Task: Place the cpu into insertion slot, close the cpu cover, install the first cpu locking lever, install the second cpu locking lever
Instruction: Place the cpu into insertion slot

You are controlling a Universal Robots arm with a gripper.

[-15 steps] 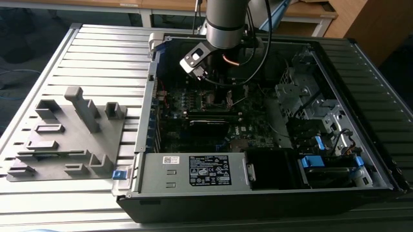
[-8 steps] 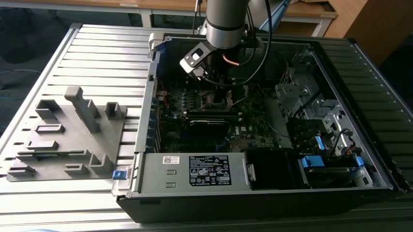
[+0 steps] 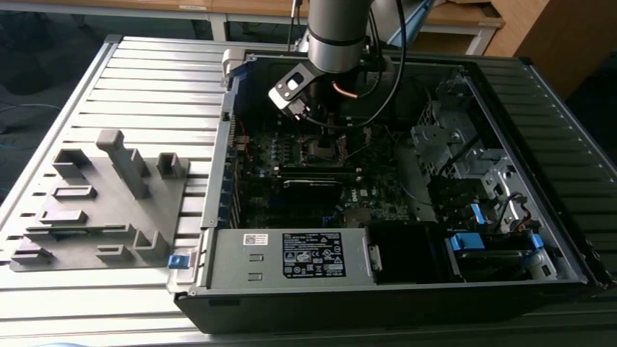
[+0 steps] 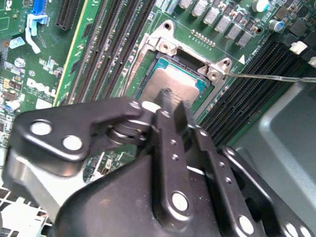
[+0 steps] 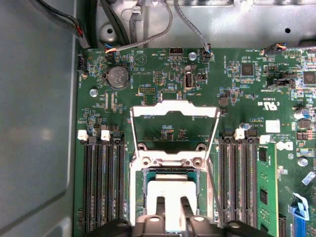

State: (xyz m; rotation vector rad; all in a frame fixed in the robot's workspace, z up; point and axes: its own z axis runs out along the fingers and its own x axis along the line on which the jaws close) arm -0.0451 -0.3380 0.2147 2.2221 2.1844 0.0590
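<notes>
grey slatted table (image 3: 135, 72), wooden desks (image 3: 463, 14) behind, end effector (image 5: 173, 210) over cpu (image 4: 181, 81)

A large black label (image 3: 313, 254) crowded with white print lies on the grey power supply (image 3: 227, 256), at the computer case's edge nearest the exterior camera. A small white barcode sticker (image 3: 254, 239) sits just beside it, and the wording on both is too fine to make out. In the first wrist view, the green motherboard (image 5: 237, 94) carries a white certification mark (image 5: 269, 105), a white sticker (image 5: 272, 126) and a triangle sign (image 5: 140, 58) near the coin cell (image 5: 117, 76). In the second wrist view, a white triangle (image 4: 241, 59) is printed on the board.
</notes>
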